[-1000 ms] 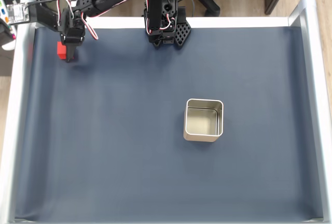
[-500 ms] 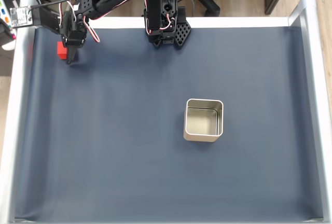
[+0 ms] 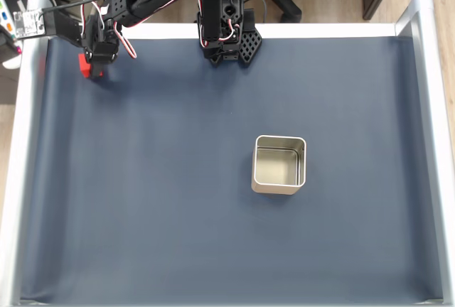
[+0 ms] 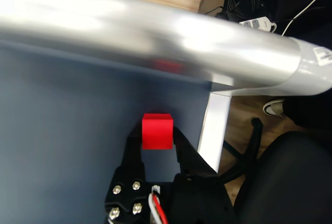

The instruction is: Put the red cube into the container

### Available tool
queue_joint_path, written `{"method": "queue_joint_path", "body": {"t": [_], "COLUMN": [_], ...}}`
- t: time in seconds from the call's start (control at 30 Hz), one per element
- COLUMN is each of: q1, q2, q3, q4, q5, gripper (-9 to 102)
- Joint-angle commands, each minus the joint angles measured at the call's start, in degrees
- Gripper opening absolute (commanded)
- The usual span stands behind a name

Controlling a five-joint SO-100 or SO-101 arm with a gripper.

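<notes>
Fixed view, looking down. The arm reached from its base at the top centre of the frame out to the upper left corner of the dark blue mat (image 3: pixel 178 200). The gripper (image 3: pixel 91 71) sat there, close to the silver frame rail (image 3: pixel 28 108) that runs down the left edge. The red cube (image 3: pixel 84 67) showed as a small red patch at the gripper's left side, mostly covered by the black servo housing above it.

Wrist view. The red cube (image 4: pixel 156 130) sat between the two black fingers (image 4: pixel 134 142), one finger against its left face and the other against its right face. The gripper (image 4: pixel 157 140) was pinching the cube at its fingertips. Cube upright, top face and front face both visible. Whether the cube was resting on the mat or lifted clear of it could not be told. A faint red reflection showed on the curved silver rail (image 4: pixel 155 32) crossing the upper part of this frame. A white edge rail (image 4: pixel 215 120) and wooden floor lay to the right of the cube.

The container (image 3: pixel 279 165) stood right of centre in the fixed view, open side up, pale shiny inside, nothing in it. It was well apart from the cube and gripper, lower and to the right of them.
</notes>
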Motion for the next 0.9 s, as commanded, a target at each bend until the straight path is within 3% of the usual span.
{"method": "queue_joint_path", "body": {"t": [0.0,0.27,0.47,0.87], "q1": [-0.09,-0.53,-2.11,-21.53], "q2": [0.79,1.49,3.87,18.9], "q3": [-0.53,-0.62,-0.97,-9.14], "q4": [-0.88,-0.79,0.79,20.92], "q5": [-0.18,-0.44,0.18,5.71], "gripper": [10,0,0,0]}}
